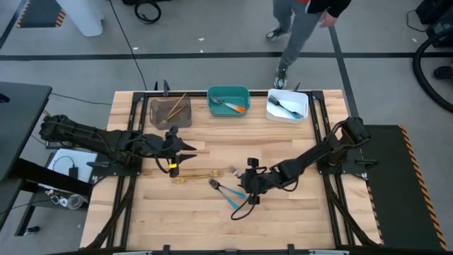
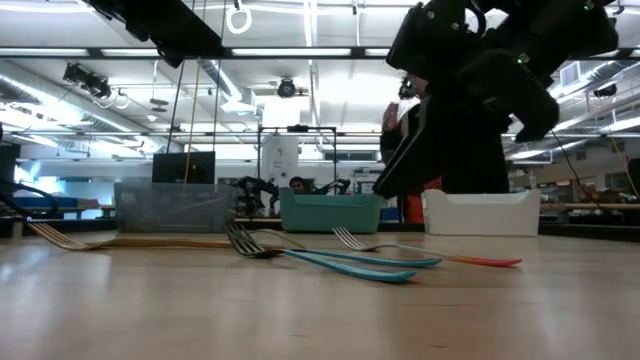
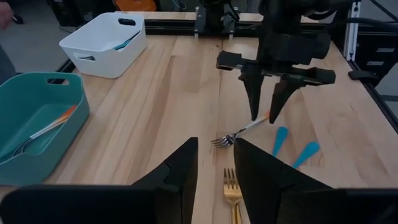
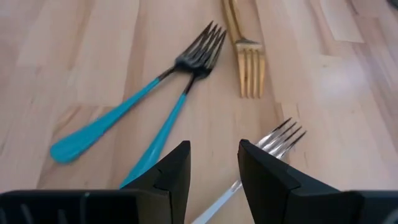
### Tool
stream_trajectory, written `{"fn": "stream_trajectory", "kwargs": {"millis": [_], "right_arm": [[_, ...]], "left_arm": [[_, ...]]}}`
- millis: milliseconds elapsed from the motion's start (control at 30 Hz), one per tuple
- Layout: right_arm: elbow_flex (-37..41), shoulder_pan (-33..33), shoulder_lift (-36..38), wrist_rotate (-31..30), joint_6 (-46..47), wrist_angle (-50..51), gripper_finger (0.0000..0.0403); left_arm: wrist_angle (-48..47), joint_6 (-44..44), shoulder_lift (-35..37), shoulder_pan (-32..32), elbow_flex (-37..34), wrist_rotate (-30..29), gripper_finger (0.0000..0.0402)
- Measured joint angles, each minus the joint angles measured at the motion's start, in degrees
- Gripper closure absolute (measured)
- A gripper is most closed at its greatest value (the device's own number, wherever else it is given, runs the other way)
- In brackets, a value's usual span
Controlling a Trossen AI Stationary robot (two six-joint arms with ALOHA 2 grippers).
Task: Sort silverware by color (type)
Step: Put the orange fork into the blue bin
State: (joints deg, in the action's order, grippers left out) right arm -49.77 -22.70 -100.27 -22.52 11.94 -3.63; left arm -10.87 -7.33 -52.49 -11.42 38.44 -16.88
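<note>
Where prongs protrude: fork (image 4: 281, 138) under right gripper (image 4: 214, 167)

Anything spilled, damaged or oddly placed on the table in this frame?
Nothing looks spilled or damaged. Unsorted pieces lie loose mid-table: two blue-handled forks with crossed heads, two gold forks and an orange-handled fork under the open right gripper. The left gripper, jaws apart, holds nothing.

My wooden tabletop (image 1: 283, 212) carries a grey bin (image 1: 170, 113), teal bin (image 1: 228, 101) and white bin (image 1: 287, 106) at twelve o'clock, with two blue-handled forks (image 1: 228, 193), an orange-handled fork (image 4: 273, 146) and gold forks (image 1: 195, 177) at the centre.
</note>
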Motion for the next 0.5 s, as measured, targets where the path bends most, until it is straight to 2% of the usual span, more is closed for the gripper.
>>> {"fn": "stream_trajectory", "kwargs": {"millis": [167,333,500], "right_arm": [[4.23,-0.64,0.0,0.07,-2.68,-7.12,0.0263],[6.83,0.21,0.0,-0.38,-0.87,-12.6,0.0263],[6.85,-0.25,-1.19,-6.39,2.01,-12.3,0.0263]], "left_arm": [[0.11,0.27,0.0,0.0,0.0,-0.02,0.029],[0.13,0.37,0.0,0.0,0.0,-0.02,0.029],[0.18,0.5,0.0,0.0,0.0,-0.04,0.029]]}}
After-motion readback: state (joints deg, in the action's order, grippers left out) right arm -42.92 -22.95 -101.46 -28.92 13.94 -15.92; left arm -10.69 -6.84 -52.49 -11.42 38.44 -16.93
